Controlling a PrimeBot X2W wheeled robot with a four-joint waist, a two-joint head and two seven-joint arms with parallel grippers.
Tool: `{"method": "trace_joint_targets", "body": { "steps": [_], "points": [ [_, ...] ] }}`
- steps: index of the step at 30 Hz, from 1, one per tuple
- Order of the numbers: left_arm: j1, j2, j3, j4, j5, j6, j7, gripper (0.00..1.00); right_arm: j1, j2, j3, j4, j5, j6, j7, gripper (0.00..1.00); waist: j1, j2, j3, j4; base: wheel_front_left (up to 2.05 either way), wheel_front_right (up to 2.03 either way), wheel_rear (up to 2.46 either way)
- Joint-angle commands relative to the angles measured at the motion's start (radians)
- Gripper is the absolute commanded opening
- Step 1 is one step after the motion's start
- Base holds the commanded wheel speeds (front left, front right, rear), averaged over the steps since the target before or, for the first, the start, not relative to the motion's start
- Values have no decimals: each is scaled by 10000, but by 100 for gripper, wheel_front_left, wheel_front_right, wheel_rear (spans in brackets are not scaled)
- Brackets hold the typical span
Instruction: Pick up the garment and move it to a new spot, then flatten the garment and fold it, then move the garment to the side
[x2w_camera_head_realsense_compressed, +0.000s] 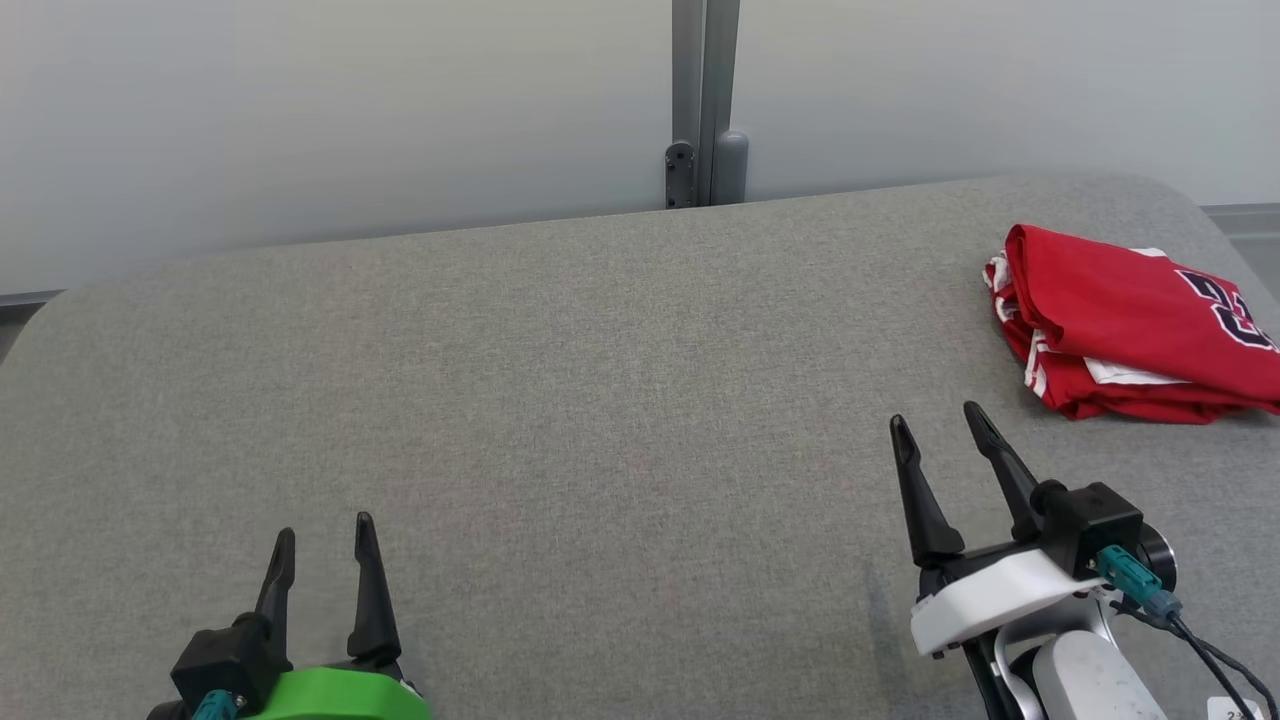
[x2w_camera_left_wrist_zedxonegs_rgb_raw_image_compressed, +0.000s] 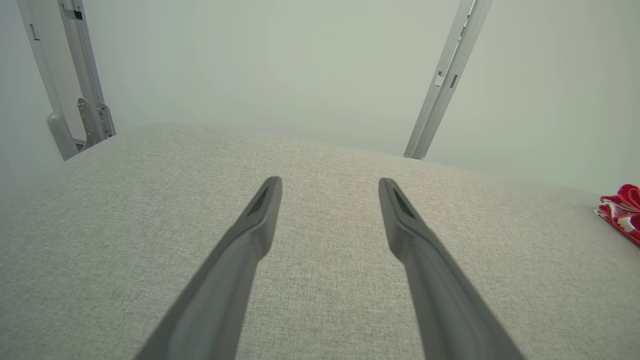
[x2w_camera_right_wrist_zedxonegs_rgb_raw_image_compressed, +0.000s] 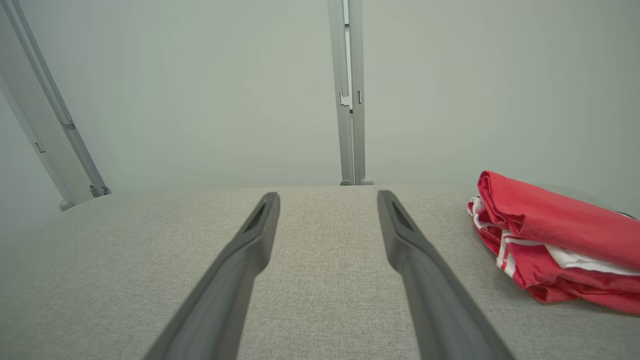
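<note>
Grey woven fabric covers the table (x2w_camera_head_realsense_compressed: 600, 380), and both arms reach in over its near part. At the lower left, on a green mount, the left gripper (x2w_camera_head_realsense_compressed: 325, 525) points its dark fingers straight away from the robot, spread wide with nothing between them. The right gripper (x2w_camera_head_realsense_compressed: 935, 413), on a white wrist at the lower right, sits a little farther forward with its fingers leaning slightly left, equally wide apart and empty. Beyond it, the red garment (x2w_camera_head_realsense_compressed: 1110, 320) lies folded in a compact bundle near the table's far right corner, well apart from both grippers. Its right end runs off the head view's edge, and its dark lettering is cut short and unreadable. Behind the table a grey post (x2w_camera_head_realsense_compressed: 705, 100) stands against a pale wall (x2w_camera_head_realsense_compressed: 300, 120).
</note>
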Motion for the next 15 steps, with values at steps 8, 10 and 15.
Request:
{"method": "trace_joint_targets", "body": {
  "steps": [8,10,15],
  "points": [
    [73,-36,-227,-2,274,76,-27,100,388,-25,-11,-279,205,-15,126,100,1,0,-5,32,0,0,0],
    [66,-34,-246,7,272,72,-28,100,387,-25,-38,-276,218,-15,148,100,1,0,-6,45,0,0,0],
    [39,0,-298,6,243,0,-28,100,446,-24,2,-174,263,-15,259,100,1,0,1,68,0,0,0]
  ]
}}
